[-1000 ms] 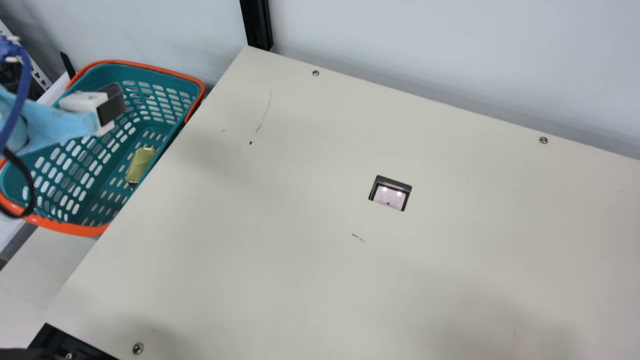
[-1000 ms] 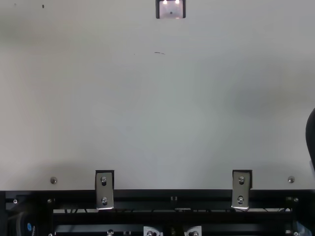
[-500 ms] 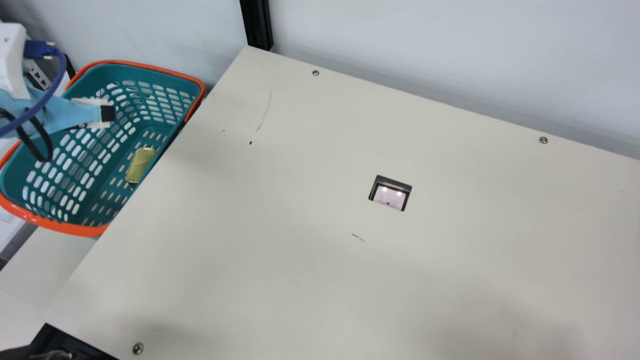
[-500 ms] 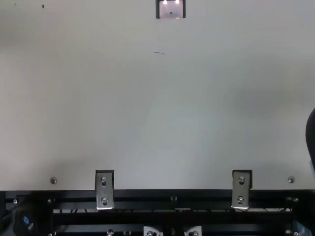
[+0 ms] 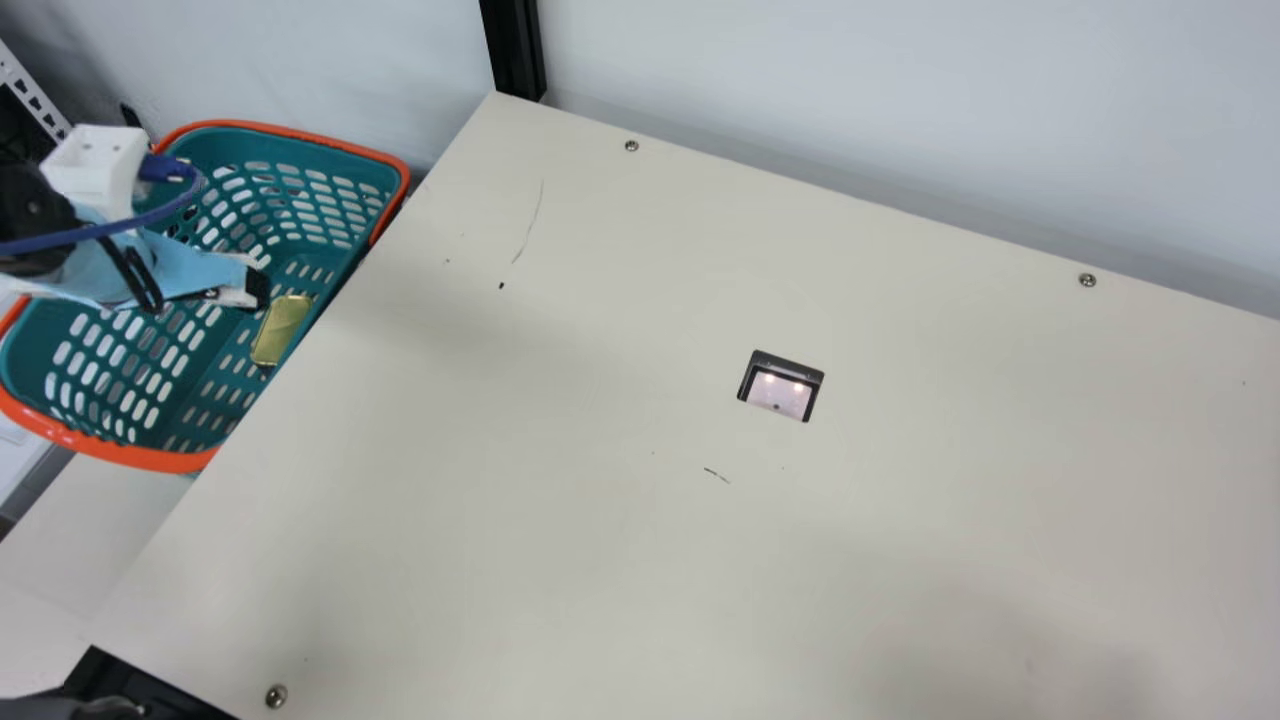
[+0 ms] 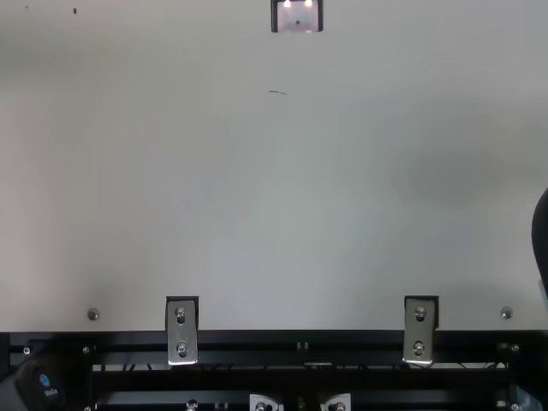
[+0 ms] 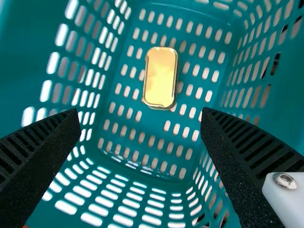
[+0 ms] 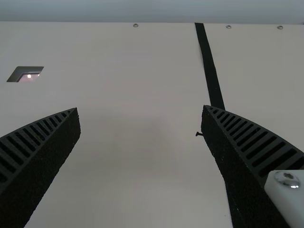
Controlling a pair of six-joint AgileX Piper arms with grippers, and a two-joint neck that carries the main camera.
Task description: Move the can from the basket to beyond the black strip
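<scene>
Left end effector (image 5: 258,288) is wide apart, near the gold can (image 5: 282,328) on the basket's (image 5: 290,134) bottom; right end effector (image 8: 141,109) is apart too.

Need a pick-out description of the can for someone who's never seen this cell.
Find the teal plastic basket with the orange rim, beside the cream table's left edge in the main view. On its slotted floor lies the can, a flat rounded rectangle. Its shiny gold face sets it apart from the teal mesh around it.
</scene>
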